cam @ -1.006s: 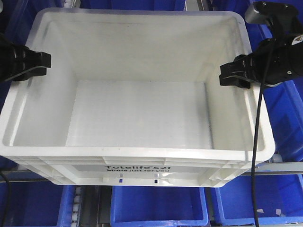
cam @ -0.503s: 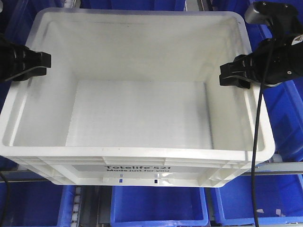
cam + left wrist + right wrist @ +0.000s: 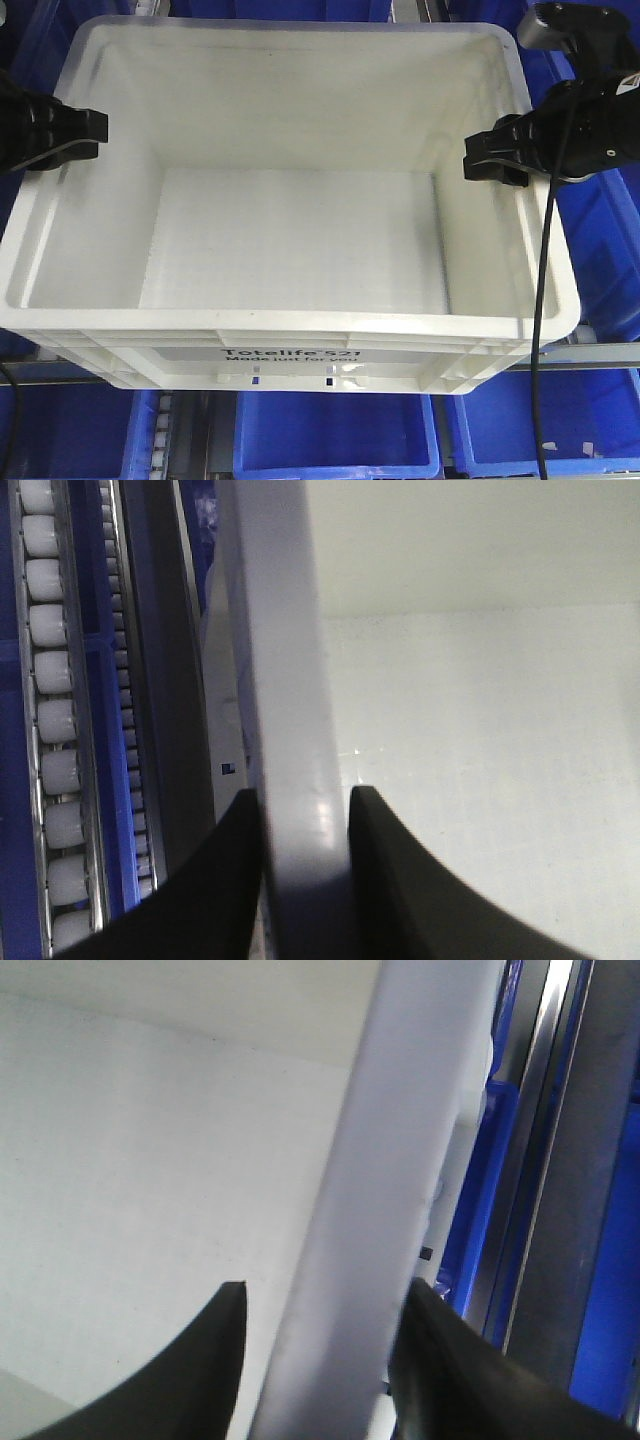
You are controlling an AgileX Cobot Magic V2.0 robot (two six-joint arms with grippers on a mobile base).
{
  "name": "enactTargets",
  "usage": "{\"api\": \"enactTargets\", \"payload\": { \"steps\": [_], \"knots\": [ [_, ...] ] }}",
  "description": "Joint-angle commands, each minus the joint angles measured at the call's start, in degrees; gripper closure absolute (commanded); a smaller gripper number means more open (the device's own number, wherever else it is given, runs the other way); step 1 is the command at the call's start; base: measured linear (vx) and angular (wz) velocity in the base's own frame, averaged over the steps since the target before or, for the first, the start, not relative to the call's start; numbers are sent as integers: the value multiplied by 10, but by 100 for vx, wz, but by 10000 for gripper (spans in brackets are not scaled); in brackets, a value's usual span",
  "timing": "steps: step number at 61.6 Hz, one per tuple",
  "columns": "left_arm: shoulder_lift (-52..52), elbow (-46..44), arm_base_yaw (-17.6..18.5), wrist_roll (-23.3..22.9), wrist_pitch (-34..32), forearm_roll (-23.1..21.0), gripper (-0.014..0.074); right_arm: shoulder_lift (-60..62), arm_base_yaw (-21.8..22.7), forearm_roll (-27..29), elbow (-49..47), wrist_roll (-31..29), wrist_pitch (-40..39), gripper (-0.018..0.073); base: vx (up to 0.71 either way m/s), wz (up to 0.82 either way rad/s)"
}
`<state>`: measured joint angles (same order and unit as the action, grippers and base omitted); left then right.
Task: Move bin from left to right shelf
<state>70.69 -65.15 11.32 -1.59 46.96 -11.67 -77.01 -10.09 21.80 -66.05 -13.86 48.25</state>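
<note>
The bin (image 3: 300, 325), a large white tote with black "Totelife 521" print on its near wall, fills the front view and is empty inside. My left gripper (image 3: 88, 130) is shut on its left rim; in the left wrist view the two black fingers of this gripper (image 3: 305, 792) press both sides of the rolled rim (image 3: 285, 660). On the opposite side my right gripper (image 3: 485, 158) is shut on the right rim. The right wrist view shows that gripper (image 3: 330, 1285) straddling the rim (image 3: 410, 1110), one finger inside the bin and one outside.
Blue plastic bins surround the tote, below (image 3: 335, 435) and to the right (image 3: 600, 230). A metal shelf rail (image 3: 590, 355) runs under the right corner. Roller tracks (image 3: 45, 680) lie left of the tote. A black cable (image 3: 540, 300) hangs from the right arm.
</note>
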Motion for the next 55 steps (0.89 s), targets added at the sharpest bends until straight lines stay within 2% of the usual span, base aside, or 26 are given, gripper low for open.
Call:
{"api": "enactTargets", "payload": {
  "steps": [1, 14, 25, 55],
  "knots": [
    [-19, -23, 3, 9, -81, -9, 604, 26, 1, 25, -21, -32, -38, 564, 0, 0],
    [-12, -23, 3, 9, -80, -9, 604, 26, 1, 25, -21, -32, -50, 564, 0, 0],
    [5, -23, 3, 9, -80, -14, 604, 26, 1, 23, -21, -33, -95, 564, 0, 0],
    [26, -23, 3, 9, -130, -14, 604, 26, 1, 21, -21, -39, -196, 564, 0, 0]
  ]
}}
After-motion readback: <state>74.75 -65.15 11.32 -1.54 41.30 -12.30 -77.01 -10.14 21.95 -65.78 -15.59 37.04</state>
